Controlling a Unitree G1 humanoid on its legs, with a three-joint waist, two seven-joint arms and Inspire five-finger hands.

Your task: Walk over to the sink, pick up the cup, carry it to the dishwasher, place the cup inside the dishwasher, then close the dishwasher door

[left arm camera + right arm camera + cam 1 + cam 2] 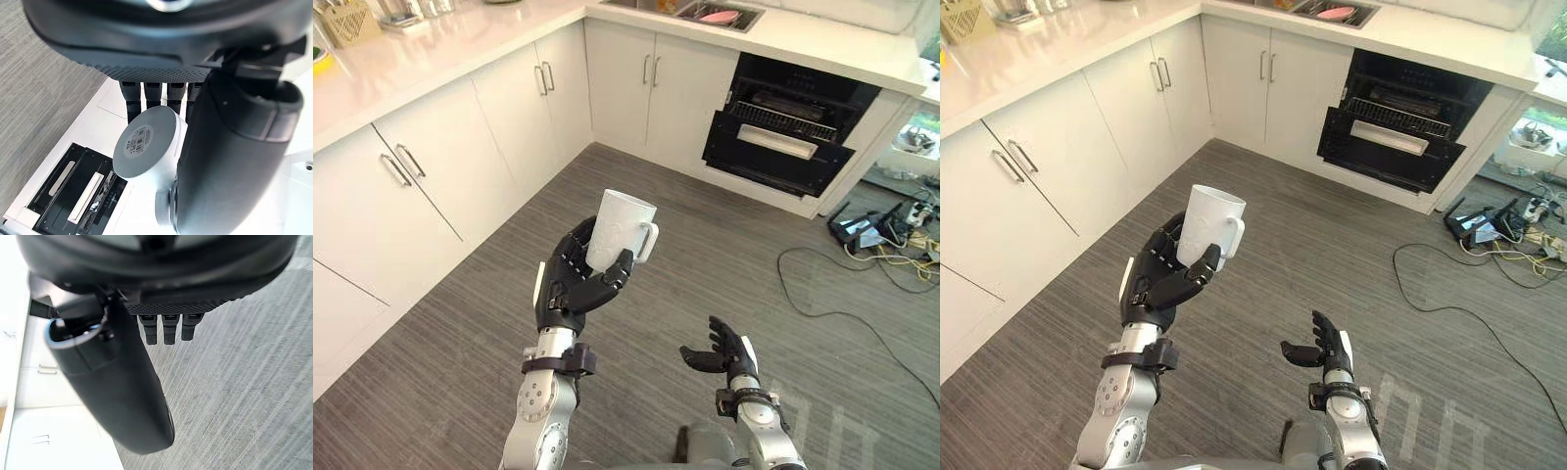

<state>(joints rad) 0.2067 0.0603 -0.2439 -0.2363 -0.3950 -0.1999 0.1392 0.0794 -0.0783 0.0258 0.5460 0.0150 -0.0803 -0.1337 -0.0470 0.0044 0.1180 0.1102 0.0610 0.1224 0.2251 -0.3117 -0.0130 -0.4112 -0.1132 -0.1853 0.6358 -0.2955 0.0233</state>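
My left hand (570,284) is shut on a white cup (623,228) with a handle, held upright above the grey floor. In the left wrist view the cup's round base (144,142) shows between the fingers (146,93) and the thumb (230,161). The dishwasher (793,122) stands ahead to the right with its black door (773,157) part-way down and a rack showing inside. The sink (710,14) lies in the counter above and left of it. My right hand (724,354) hangs low at the right, open and empty; its wrist view shows straight fingers (168,328) over the floor.
White cabinets (460,157) run along the left and the far side under a pale counter (431,54). A wooden holder (350,22) stands on the counter at the left. Cables and a power strip (871,235) lie on the floor at the right.
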